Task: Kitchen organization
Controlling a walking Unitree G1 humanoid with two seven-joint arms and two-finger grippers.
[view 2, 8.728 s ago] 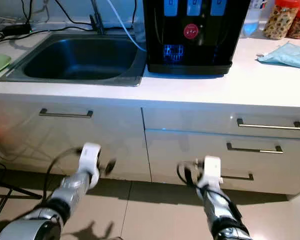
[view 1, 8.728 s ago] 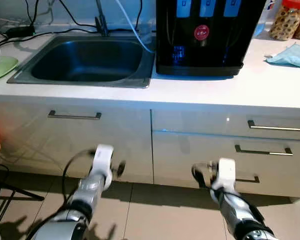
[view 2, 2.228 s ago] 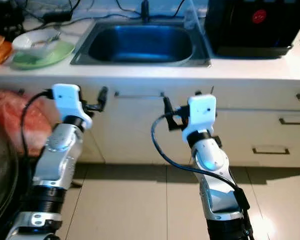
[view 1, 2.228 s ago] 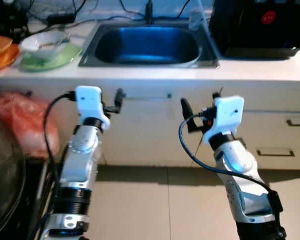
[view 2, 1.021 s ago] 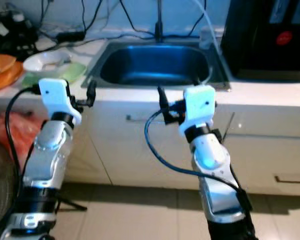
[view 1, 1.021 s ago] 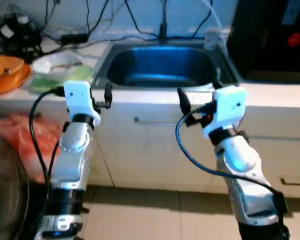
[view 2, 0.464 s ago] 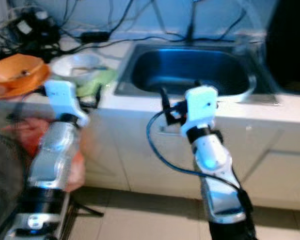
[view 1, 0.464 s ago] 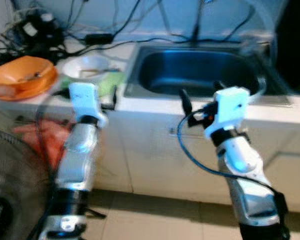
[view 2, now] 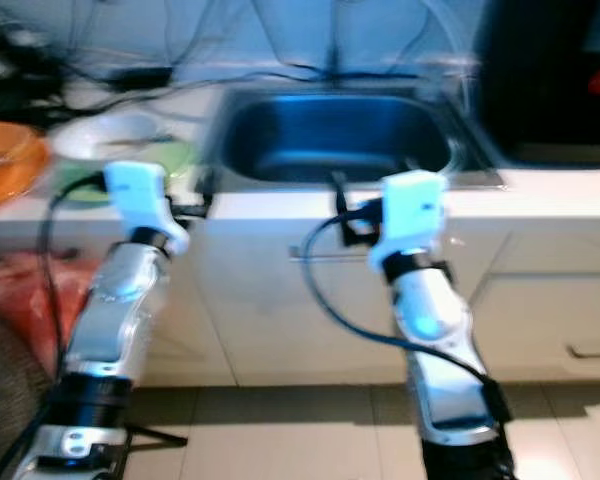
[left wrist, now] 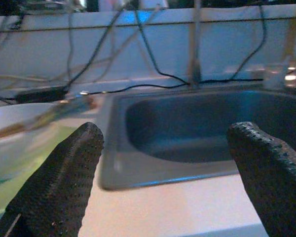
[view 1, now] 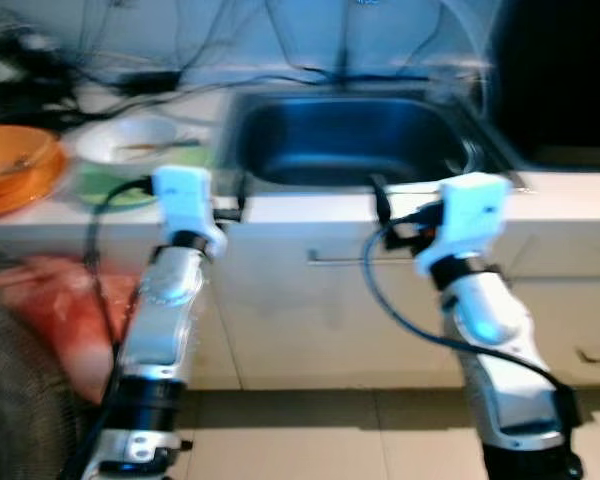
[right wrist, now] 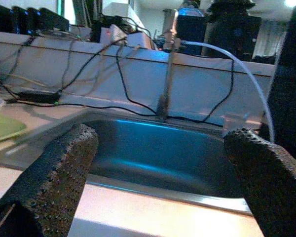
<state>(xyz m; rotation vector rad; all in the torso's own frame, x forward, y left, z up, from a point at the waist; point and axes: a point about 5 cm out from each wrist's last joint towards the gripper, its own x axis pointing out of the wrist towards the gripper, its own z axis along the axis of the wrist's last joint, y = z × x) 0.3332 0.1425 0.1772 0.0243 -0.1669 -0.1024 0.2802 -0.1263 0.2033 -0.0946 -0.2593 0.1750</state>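
We had two silver, segmented arms, glossy along the forearms and ringed with black joint bands near the elbows. Each wrist carried a boxy white housing. A black cable looped from the left one back along the arm; a longer black cable hung in a wide curve off the right. The left gripper (left wrist: 163, 173) and right gripper (right wrist: 163, 177) each had two long black fingers (left wrist: 59, 182) with pebbled, rounded pads.

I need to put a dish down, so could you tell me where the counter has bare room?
The counter's front strip before the sink lies bare, as does the sink basin. Left of the sink it is crowded: white bowl, green plate, orange bowl, cables.
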